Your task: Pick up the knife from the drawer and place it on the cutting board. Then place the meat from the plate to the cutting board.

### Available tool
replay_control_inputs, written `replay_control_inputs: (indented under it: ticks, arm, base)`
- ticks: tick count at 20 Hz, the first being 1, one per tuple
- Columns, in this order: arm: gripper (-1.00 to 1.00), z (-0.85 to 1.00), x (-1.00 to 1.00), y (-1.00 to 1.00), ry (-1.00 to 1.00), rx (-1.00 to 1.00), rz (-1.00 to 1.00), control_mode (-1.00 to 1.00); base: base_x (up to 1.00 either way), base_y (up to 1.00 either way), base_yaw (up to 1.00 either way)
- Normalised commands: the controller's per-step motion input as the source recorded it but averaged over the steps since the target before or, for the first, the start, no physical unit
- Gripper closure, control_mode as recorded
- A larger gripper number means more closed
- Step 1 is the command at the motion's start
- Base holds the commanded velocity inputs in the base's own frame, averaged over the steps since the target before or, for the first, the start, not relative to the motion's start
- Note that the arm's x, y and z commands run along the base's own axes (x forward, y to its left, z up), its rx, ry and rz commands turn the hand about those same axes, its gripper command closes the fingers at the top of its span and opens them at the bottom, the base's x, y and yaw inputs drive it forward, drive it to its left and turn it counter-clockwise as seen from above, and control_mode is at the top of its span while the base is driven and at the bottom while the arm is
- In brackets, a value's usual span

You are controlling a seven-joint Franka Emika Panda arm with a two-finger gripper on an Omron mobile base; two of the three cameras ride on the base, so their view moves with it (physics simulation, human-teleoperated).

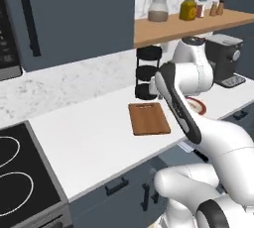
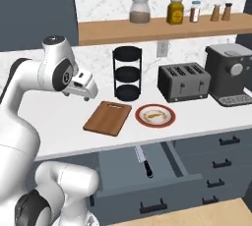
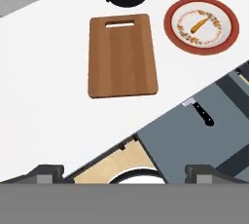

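The reddish-brown cutting board [image 3: 122, 55] [image 2: 108, 117] [image 1: 149, 118] lies bare on the white counter. Right of it sits the plate [image 3: 168, 23] [image 2: 167, 122] with the small yellowish meat [image 3: 198, 25] [image 2: 154, 117] on it. Below the counter edge the blue-grey drawer [image 3: 194, 145] [image 2: 118, 171] stands pulled out. The knife [image 3: 200, 113] [image 2: 144, 161] lies inside it, black handle outward, its blade partly under the counter edge. My gripper [image 3: 124, 172] hangs high above the counter, left of the board, looking down. It is open and holds nothing, its fingertips [image 3: 46, 172] set wide apart.
A black three-tier rack [image 2: 127, 72] stands behind the board, with a toaster [image 2: 183, 81] and a coffee machine [image 2: 230, 72] to its right. A wooden shelf [image 2: 162, 29] with jars hangs above. A stove top [image 1: 20, 172] lies far left. Shut drawers [image 2: 221, 161] flank the pulled-out one.
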Motion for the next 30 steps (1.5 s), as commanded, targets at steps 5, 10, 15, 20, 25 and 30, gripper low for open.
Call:
replay_control_inputs:
  ticks: [5, 10, 15, 20, 25, 30]
  arm:
    - [-1.00, 0.00, 0.00, 0.00, 0.00, 0.00, 0.00, 1.00]
    - [-1.00, 0.00, 0.00, 0.00, 0.00, 0.00, 0.00, 1.00]
    - [-1.00, 0.00, 0.00, 0.00, 0.00, 0.00, 0.00, 1.00]
    - [-1.00, 0.00, 0.00, 0.00, 0.00, 0.00, 0.00, 1.00]
    - [-1.00, 0.00, 0.00, 0.00, 0.00, 0.00, 0.00, 1.00]
    - [-1.00, -0.04, 0.00, 0.00, 0.02, 0.00, 0.00, -1.00]
  base:
    - [0.11, 0.36, -0.44]
    - [0.18, 0.48, -0.34]
    - [0.22, 0.58, -0.33]
    - [0.03, 0.58, -0.31]
    - [0.00, 0.50, -0.30]
    - [0.00, 0.30, -0.16]
